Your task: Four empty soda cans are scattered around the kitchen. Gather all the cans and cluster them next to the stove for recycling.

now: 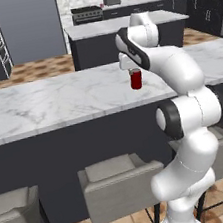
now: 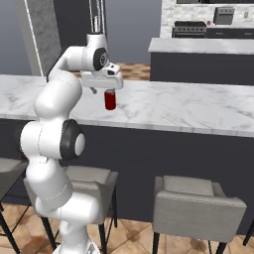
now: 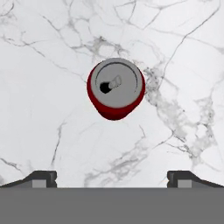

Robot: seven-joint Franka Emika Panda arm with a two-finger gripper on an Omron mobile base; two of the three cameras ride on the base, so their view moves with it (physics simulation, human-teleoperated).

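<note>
One upright red cylindrical soda can with a silver top [image 1: 136, 79] is seen on the white marble counter [image 1: 57, 104] below and to one side of the wide-open two-finger gripper [image 1: 133, 69], likewise from the right, and off-centre, axis vertical, below the hand.

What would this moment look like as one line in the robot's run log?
stage: lining up over can | gripper: open, holding nothing, above red soda can | can: upright on marble counter | stove: far behind

we note a glossy white arm [image 1: 186, 122] of rounded segments, dark joint bands, and small dark fingertips [image 3: 41, 178].
</note>
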